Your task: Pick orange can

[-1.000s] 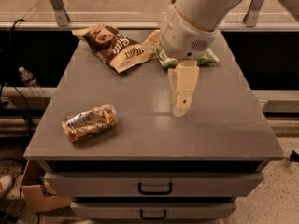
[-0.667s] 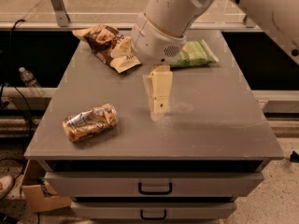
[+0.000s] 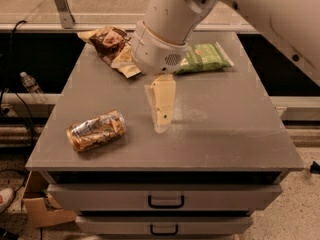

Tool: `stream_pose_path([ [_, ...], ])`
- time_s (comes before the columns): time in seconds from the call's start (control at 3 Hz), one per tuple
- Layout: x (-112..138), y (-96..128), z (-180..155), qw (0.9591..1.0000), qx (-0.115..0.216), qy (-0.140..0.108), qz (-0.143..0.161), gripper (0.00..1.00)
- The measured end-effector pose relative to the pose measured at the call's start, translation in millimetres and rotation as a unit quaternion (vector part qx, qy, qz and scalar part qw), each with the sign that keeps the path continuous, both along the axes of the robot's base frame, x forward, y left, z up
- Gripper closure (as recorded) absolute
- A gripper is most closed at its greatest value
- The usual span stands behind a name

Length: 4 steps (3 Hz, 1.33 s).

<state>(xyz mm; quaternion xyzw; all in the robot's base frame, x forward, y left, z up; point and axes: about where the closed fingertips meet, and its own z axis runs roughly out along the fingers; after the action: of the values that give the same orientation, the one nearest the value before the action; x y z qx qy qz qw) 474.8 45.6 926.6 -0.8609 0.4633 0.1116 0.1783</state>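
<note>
While it lies on its side toward the front of the grey table (image 3: pixel 235 134), the orange can (image 3: pixel 96 130) sits well to the left of the gripper (image 3: pixel 161 125); its silver-white graphics cannot be read. Behind and left of the gripper lies a brown chip bag (image 3: pixel 112 46), its lettering illegible. The gripper hangs straight down from the thick white arm (image 3: pixel 170 29), tip close to the tabletop; whether it is spread or pressed together cannot be told. Behind and right lies a green snack bag (image 3: pixel 205 58), its print unreadable.
</note>
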Motion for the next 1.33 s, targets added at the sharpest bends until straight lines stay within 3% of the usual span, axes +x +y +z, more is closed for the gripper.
stream_pose_path([
  [0.33,-2,21,-18,0.9995,-0.019,0.008,0.023,0.0],
  [1.33,-15,82,-53,0.9967,-0.028,0.027,0.071,0.0],
])
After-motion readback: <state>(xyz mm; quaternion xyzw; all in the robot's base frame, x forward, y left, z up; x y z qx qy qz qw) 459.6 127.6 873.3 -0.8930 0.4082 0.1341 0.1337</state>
